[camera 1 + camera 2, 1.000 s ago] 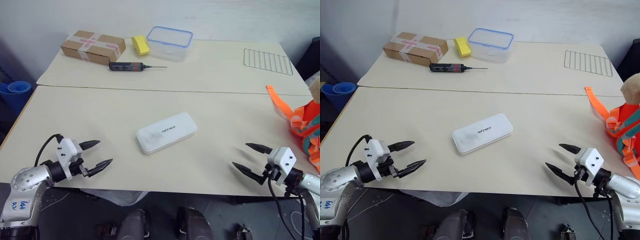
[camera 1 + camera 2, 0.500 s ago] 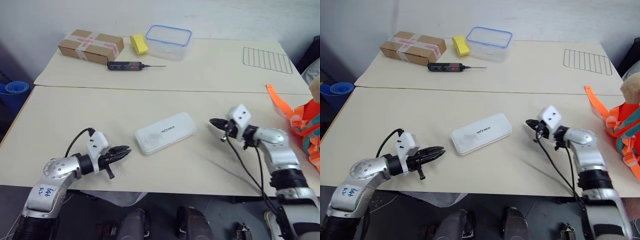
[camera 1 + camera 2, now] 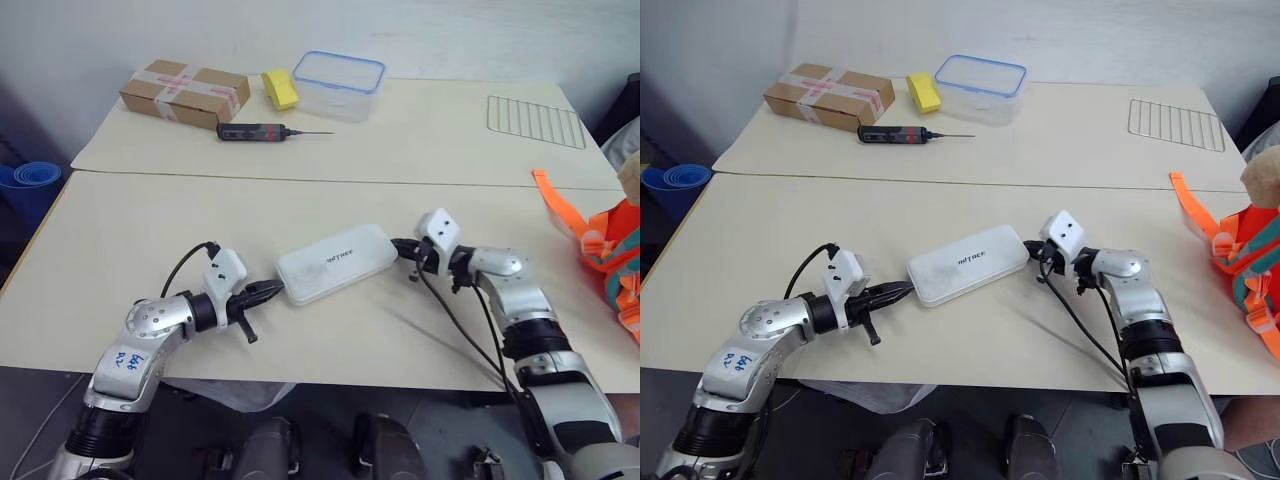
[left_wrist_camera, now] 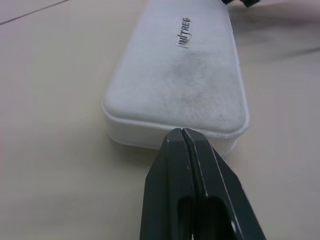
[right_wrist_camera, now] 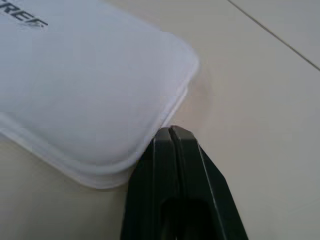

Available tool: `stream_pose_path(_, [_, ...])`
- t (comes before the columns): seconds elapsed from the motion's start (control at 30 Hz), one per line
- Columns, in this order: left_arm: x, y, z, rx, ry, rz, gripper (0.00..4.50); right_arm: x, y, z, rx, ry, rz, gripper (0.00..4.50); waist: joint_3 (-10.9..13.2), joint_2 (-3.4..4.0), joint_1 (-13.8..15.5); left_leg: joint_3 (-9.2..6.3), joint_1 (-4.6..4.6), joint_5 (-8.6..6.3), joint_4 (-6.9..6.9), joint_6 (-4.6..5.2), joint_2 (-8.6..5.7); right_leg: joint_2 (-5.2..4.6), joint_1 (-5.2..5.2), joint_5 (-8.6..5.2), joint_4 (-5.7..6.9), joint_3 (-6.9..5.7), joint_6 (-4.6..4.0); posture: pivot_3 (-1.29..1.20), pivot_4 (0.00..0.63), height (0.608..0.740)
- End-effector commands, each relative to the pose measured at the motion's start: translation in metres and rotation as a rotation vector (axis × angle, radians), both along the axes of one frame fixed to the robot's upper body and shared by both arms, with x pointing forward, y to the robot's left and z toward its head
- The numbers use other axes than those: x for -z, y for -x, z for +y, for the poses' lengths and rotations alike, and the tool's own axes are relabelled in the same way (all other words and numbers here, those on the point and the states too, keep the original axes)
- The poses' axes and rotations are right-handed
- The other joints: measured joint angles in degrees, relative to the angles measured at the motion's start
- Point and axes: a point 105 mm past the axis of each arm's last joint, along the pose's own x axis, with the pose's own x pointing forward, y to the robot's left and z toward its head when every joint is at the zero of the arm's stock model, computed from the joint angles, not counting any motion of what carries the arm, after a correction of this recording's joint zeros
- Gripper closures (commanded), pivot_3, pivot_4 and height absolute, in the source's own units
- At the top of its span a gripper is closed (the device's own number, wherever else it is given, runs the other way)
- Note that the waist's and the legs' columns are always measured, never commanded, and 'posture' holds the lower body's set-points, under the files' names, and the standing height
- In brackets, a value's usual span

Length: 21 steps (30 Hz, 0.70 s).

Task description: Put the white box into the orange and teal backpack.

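box (image 3: 336, 262) flat mid-table | L gripper (image 3: 272, 290) + R gripper (image 3: 399, 245) both pinched together, tips against opp. ends, prob. to shift it on table | backpack (image 3: 617, 250) far R, apart

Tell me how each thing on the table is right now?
white box: closed, flat on the table, between both grippers.
left gripper: shut, at the box's near end.
right gripper: shut, at its far end.
orange and teal backpack: at the table's right edge.
clear container: lid on it.
cardboard box: taped shut.

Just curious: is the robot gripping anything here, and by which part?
Neither closes on anything: both the left gripper and right gripper are shut, tips at opposite ends of the white box.
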Motion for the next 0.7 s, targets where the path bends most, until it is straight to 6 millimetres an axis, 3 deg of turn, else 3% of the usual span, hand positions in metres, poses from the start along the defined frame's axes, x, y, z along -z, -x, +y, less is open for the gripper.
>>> stream_pose_path(0.03, [-0.009,0.002,-0.014,0.061,0.028,-0.037,4.49,-0.014,0.039,0.016,-0.209,-0.05,0.023,4.5,0.0,0.0,0.0,-0.04,0.0,-0.01,0.0,-0.01,0.01,0.0,0.04,0.0,-0.02,0.0,0.0,0.0,0.15,0.74])
stream_pose_path(0.2, [-0.002,0.014,-0.024,0.144,0.017,-0.008,4.49,-0.003,0.076,0.0,-0.191,-0.026,0.126,4.5,0.0,-0.01,-0.4,0.02,0.09,-0.05,-0.02,-0.07,0.08,-0.24,0.08,0.0,-0.04,0.01,0.0,0.0,0.15,0.74])
stream_pose_path(0.5, [0.0,0.022,-0.014,0.126,0.011,0.007,4.49,0.002,0.087,-0.032,-0.016,0.014,0.159,4.5,0.0,-0.02,-0.1,0.09,0.12,-0.05,-0.01,-0.09,0.13,-0.28,0.05,0.0,-0.07,0.07,0.0,0.0,0.15,0.74])
stream_pose_path(0.63, [-0.021,0.012,0.025,0.0,0.158,0.089,4.49,0.001,0.086,-0.037,0.011,0.026,0.144,4.5,0.0,-0.03,-0.1,0.07,0.09,-0.05,-0.02,-0.09,0.14,-0.28,0.02,0.0,-0.06,0.06,-0.01,0.0,0.15,0.74])
stream_pose_path(0.7, [-0.022,0.002,0.043,-0.083,0.187,0.145,4.1,0.001,0.086,-0.037,0.009,0.036,0.14,4.5,0.0,-0.03,-0.1,0.06,0.1,-0.05,-0.02,-0.09,0.14,-0.27,0.02,0.0,-0.06,0.05,-0.01,0.0,0.15,0.74])
